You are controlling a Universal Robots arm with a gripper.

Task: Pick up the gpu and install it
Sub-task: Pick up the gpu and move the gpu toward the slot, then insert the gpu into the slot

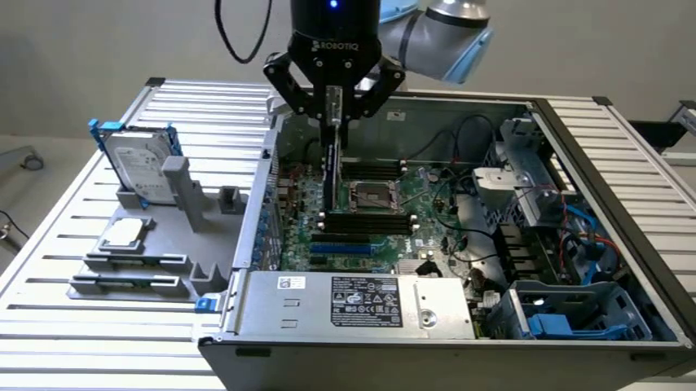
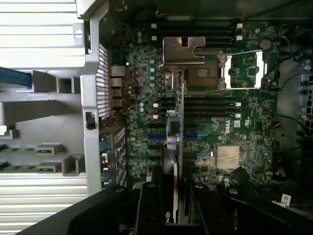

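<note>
My gripper [image 1: 332,110] hangs over the open computer case [image 1: 250,244], shut on the gpu [image 1: 329,171]. The card is held edge-on and upright, a thin dark strip reaching down toward the green motherboard [image 1: 381,221], just beside the processor socket [image 1: 373,195]. In the wrist view the gpu [image 2: 179,132] runs as a narrow edge from between my fingers [image 2: 149,205] out over the motherboard [image 2: 215,132], with its far end near the socket [image 2: 198,78] and above the blue slots [image 2: 156,137]. Whether the card touches the board is unclear.
On the exterior view's left, a grey fixture [image 1: 152,269] holds a silver hard drive with a blue frame [image 1: 142,163] and a square processor chip [image 1: 123,234]. A power supply [image 1: 359,301] lies along the case front. Cables and drive cages [image 1: 544,212] crowd the right side.
</note>
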